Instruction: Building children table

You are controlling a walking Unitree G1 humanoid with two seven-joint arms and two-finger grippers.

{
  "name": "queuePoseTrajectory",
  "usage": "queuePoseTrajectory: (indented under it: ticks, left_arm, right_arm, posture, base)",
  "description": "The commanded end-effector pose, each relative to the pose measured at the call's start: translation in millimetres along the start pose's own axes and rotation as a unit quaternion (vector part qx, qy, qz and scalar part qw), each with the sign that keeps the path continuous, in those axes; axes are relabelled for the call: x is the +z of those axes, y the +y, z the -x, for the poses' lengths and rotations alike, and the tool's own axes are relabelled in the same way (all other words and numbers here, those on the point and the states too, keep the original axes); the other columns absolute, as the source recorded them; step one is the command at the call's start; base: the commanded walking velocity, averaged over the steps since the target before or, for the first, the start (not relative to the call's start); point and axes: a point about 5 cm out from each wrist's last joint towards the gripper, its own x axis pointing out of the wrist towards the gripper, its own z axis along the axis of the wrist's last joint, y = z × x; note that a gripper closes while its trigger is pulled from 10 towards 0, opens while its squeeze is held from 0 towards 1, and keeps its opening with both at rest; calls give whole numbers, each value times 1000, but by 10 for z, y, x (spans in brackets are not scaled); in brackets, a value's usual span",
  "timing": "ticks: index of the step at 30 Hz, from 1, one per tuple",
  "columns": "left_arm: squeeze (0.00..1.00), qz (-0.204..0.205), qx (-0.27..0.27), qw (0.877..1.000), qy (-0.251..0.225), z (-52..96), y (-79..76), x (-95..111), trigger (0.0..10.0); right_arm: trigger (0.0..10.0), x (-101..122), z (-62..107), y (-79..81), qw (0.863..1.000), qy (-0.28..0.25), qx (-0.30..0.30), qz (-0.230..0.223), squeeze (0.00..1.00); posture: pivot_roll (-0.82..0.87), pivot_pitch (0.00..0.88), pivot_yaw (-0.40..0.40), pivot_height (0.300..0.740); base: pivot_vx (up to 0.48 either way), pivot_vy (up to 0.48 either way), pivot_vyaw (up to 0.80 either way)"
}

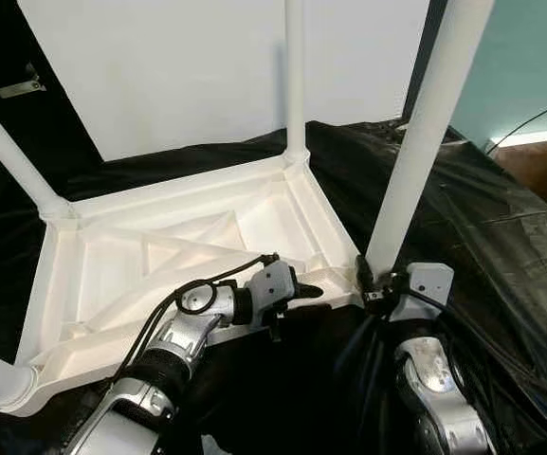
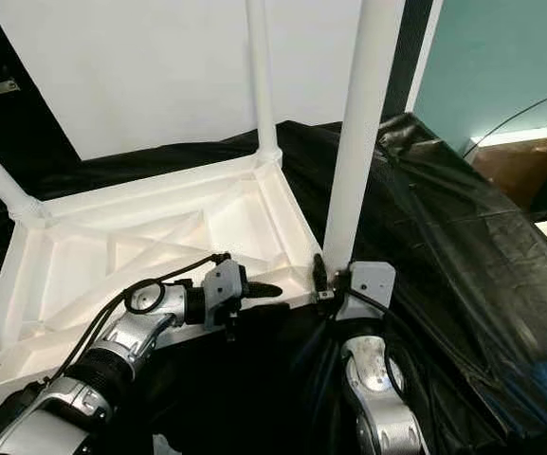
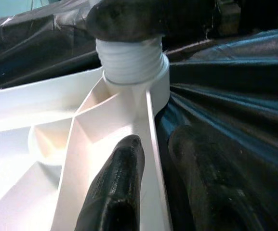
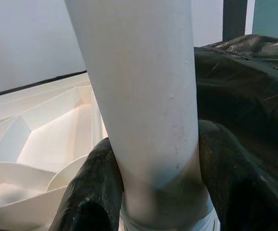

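Gripping the tall white plastic table leg [image 1: 425,133] near its base, lower right of centre in the frame, my right gripper [image 1: 379,282] has its jaws clenched on either side of it. At lower centre my left gripper [image 1: 303,292] straddles the near rim of the upturned white ribbed plastic tabletop [image 1: 188,246], jaws parted around the edge. That tabletop lies on crinkled black plastic sheeting [image 1: 501,237]. Farther back stand two more white legs [image 1: 295,76].
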Motion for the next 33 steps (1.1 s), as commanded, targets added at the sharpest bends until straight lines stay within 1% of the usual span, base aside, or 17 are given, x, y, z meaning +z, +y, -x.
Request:
queuePoseTrajectory:
  ticks: [1, 2, 4, 6, 8, 10, 11, 12, 14, 17, 18, 19, 21, 23, 24, 27, 33]
  left_arm:
    - [0, 77, -24, 993, 88, 118, -236, -450, 10000]
    - [0, 77, -24, 993, 88, 111, -233, -446, 10000]
    - [0, 76, -23, 993, 88, 98, -226, -441, 10000]
    - [0, 76, -23, 993, 88, 87, -221, -436, 10000]
    - [0, 76, -23, 993, 87, 79, -220, -434, 10000]
    - [0, 76, -24, 993, 87, 75, -223, -435, 10000]
    - [0, 76, -25, 993, 88, 70, -226, -438, 10000]
    - [0, 76, -25, 993, 88, 70, -226, -438, 10000]
    - [0, 75, -26, 993, 89, 62, -229, -440, 10000]
    - [0, 75, -27, 993, 89, 55, -232, -441, 10000]
    - [0, 75, -27, 993, 88, 47, -236, -441, 10000]
    - [0, 75, -27, 993, 88, 47, -236, -441, 10000]
    - [0, 75, -28, 993, 86, 34, -242, -439, 10000]
    - [0, 75, -27, 993, 85, 38, -243, -439, 10000]
    - [0, 75, -27, 993, 84, 42, -243, -440, 10000]
    - [0, 77, -24, 993, 84, 64, -247, -449, 10000]
    - [0, 80, -19, 993, 85, 94, -258, -469, 10000]
  right_arm:
    - [10000, -153, 23, -282, 997, 42, -68, 24, 114]
    - [10000, -145, 19, -296, 997, 40, -62, 31, 1000]
    - [10000, -132, 30, -330, 997, 36, -54, 38, 1000]
    - [10000, -173, 48, -341, 998, 55, -14, 36, 1000]
    - [10000, -174, 79, -366, 997, 57, 28, 50, 1000]
    - [10000, -172, 95, -394, 996, 58, 43, 59, 1000]
    - [10000, -156, 107, -468, 994, 54, 54, 75, 0]
    - [10000, -156, 107, -468, 994, 54, 54, 75, 0]
    - [10000, -101, 102, -643, 990, 45, 73, 110, 0]
    - [10000, -65, 85, -705, 988, 39, 83, 129, 0]
    - [10000, -27, 54, -742, 984, 32, 96, 147, 0]
    - [10000, -27, 54, -742, 984, 32, 96, 147, 0]
    - [10000, 22, -10, -718, 974, 31, 155, 164, 0]
    - [10000, 23, -29, -680, 966, 43, 198, 162, 0]
    - [0, 17, -28, -672, 963, 48, 210, 160, 0]
    - [0, -15, -9, -675, 957, 68, 240, 151, 0]
    - [0, -76, 20, -711, 953, 96, 258, 129, 0]
  posture:
    - [-131, 36, 62, 740]
    - [-131, 36, 62, 740]
    - [-138, 34, 60, 740]
    - [-144, 36, 61, 740]
    - [-154, 38, 64, 740]
    - [-154, 38, 64, 740]
    - [-162, 40, 62, 740]
    - [-162, 40, 62, 740]
    - [-166, 40, 62, 740]
    - [-170, 41, 62, 740]
    - [-173, 41, 60, 740]
    - [-173, 41, 60, 740]
    - [-171, 39, 55, 740]
    - [-165, 39, 51, 740]
    - [-165, 39, 51, 740]
    - [-155, 38, 47, 740]
    - [-142, 35, 37, 740]
  base:
    - [0, 0, 0]
    - [0, 0, 0]
    - [0, 0, 0]
    - [0, 0, 0]
    - [0, 0, 0]
    - [0, 0, 0]
    - [0, 0, 0]
    - [0, 0, 0]
    - [0, 0, 0]
    - [0, 0, 0]
    - [0, 0, 0]
    - [0, 0, 0]
    - [0, 0, 0]
    - [0, 0, 0]
    - [0, 0, 0]
    - [0, 0, 0]
    - [0, 0, 0]
